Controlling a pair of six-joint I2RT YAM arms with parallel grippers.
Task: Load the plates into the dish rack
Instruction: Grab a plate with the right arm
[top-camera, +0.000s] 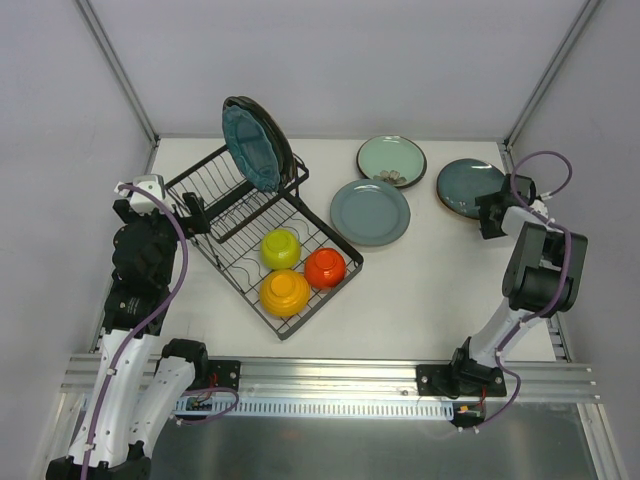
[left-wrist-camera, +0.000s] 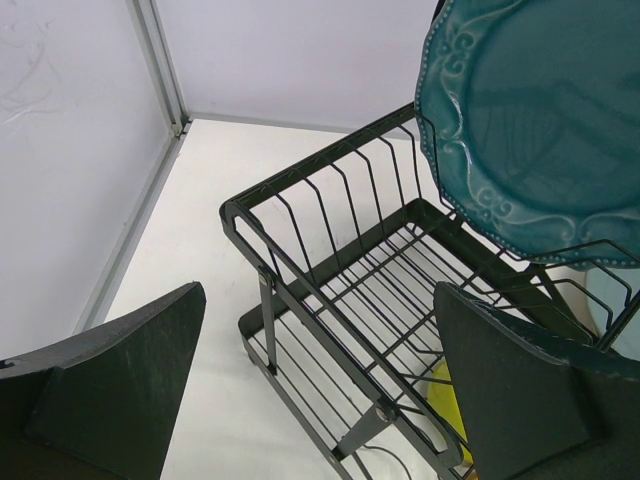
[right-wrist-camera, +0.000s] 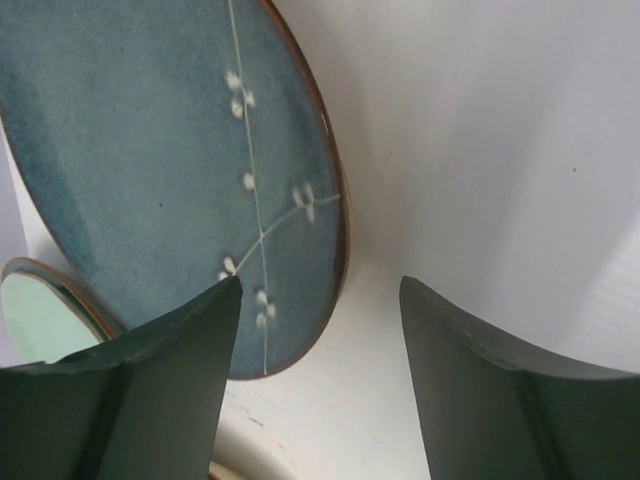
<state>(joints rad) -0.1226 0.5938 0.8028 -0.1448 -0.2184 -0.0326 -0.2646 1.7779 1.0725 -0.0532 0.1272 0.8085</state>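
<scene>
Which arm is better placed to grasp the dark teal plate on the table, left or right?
Right. The right gripper is at the dark teal plate, open fingers either side of its rim. The left gripper, also open, is far off beside the dish rack.

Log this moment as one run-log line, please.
dish rack: several plates upright | table: three plates flat | right claw: open over patterned plate's rim | left claw: open, empty, beside rack

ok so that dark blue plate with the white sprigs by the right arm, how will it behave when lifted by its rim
The dark blue plate looks like glazed ceramic, so probably rigid, fairly heavy and breakable if dropped. Its glossy glaze may be slippery at the thin rim. Lying flat on the table, it would likely slide, not roll, if pushed.
</scene>
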